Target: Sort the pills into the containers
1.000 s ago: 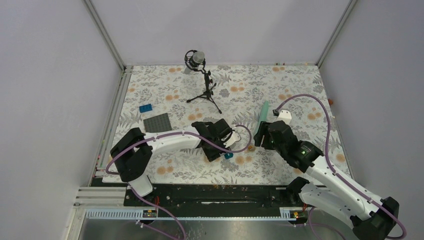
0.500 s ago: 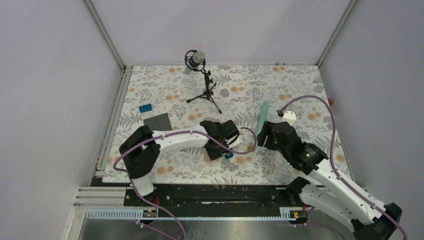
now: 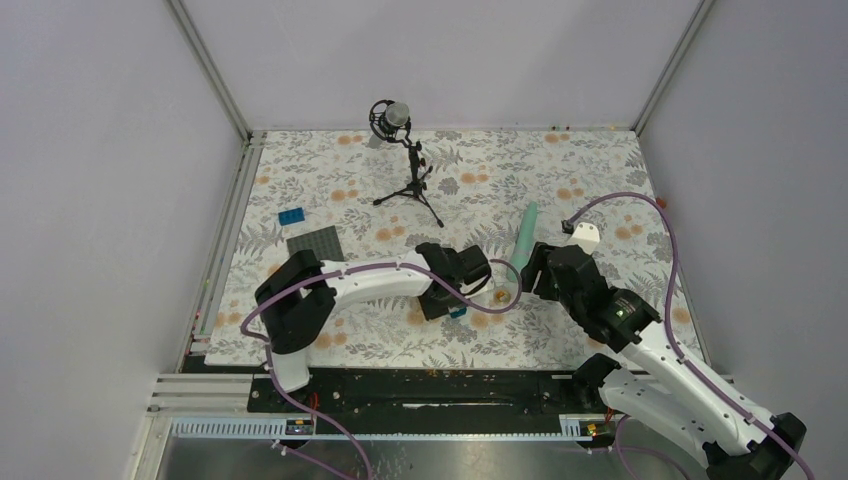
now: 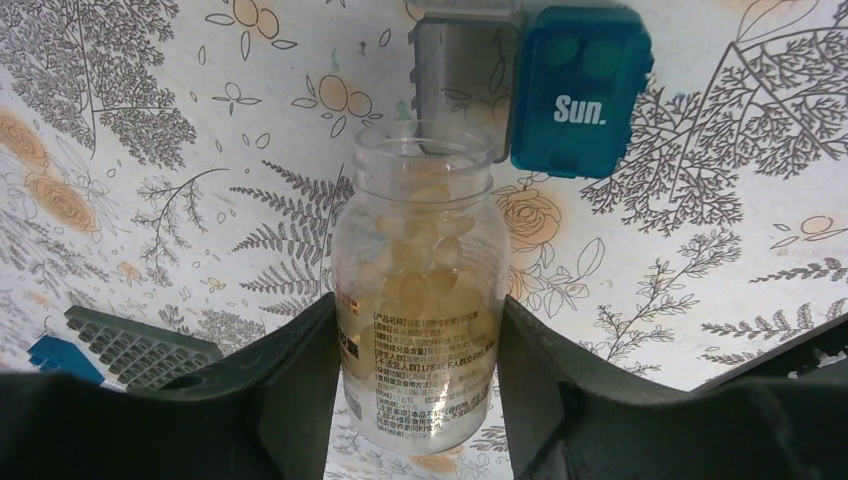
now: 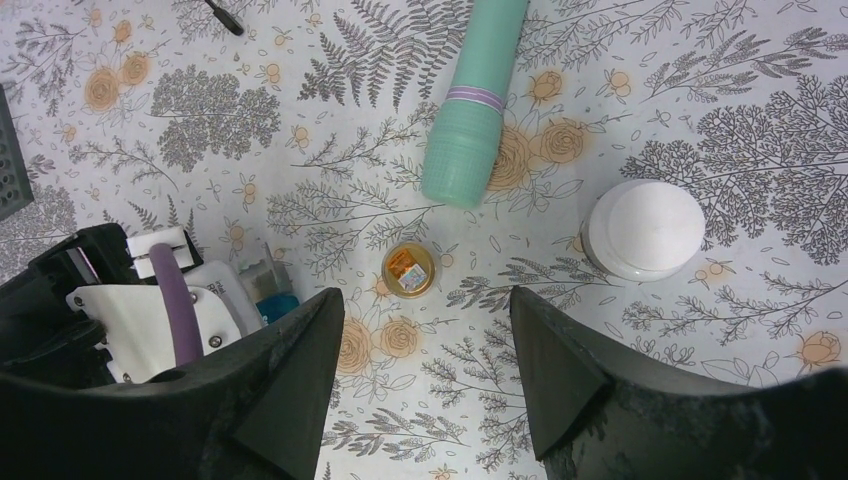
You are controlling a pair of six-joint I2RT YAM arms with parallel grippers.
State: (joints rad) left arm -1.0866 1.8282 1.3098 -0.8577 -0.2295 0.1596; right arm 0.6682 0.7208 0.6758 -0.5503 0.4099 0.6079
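Tilted slightly, left claw (image 4: 415, 340) clamps the jar (image 4: 420, 250) — right claw (image 5: 425, 310) spread wide.

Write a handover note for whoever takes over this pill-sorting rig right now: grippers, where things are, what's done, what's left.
Left gripper: shut on the clear jar, whose open mouth is close to the grey box. The teal box marked "Sun." sits beside the grey one.
Right gripper: open, empty, above the cloth near the mint-green strip and a white cap.
Done: the jar has no cap on.
Left: the pills are in the jar; none is visible in any container, so all sorting remains.
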